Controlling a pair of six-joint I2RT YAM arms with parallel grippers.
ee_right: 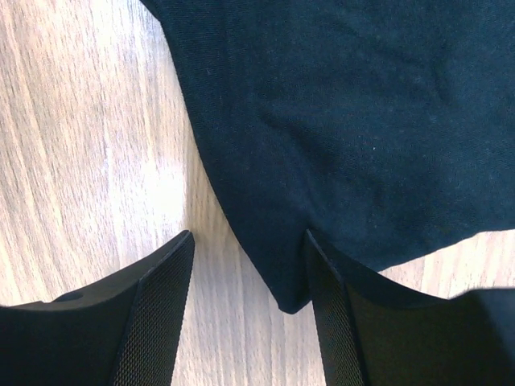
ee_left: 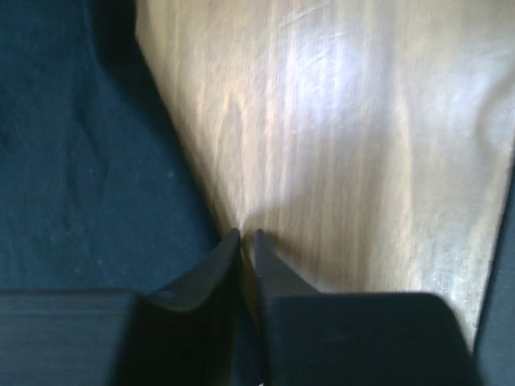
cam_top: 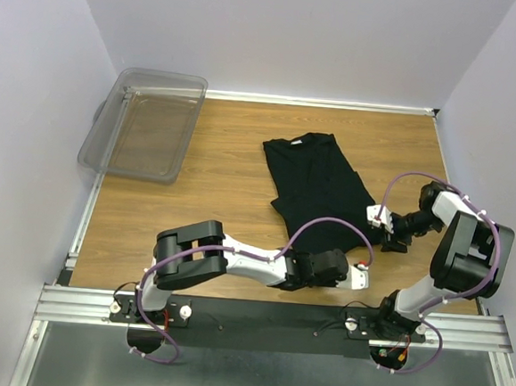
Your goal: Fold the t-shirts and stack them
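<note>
Nearest us, our left end effector (ee_left: 245,235) sits closed at the near hem of the t-shirt (cam_top: 317,184) on the table (cam_top: 223,181). Our right end effector (ee_right: 248,235) gapes astride a corner. Closing shallow, it could lose the cloth.

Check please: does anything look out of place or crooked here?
The clear plastic bin at the far-left corner hangs over the left edge of the wooden table. The black cotton t-shirt lies slanted, only partly folded.
</note>
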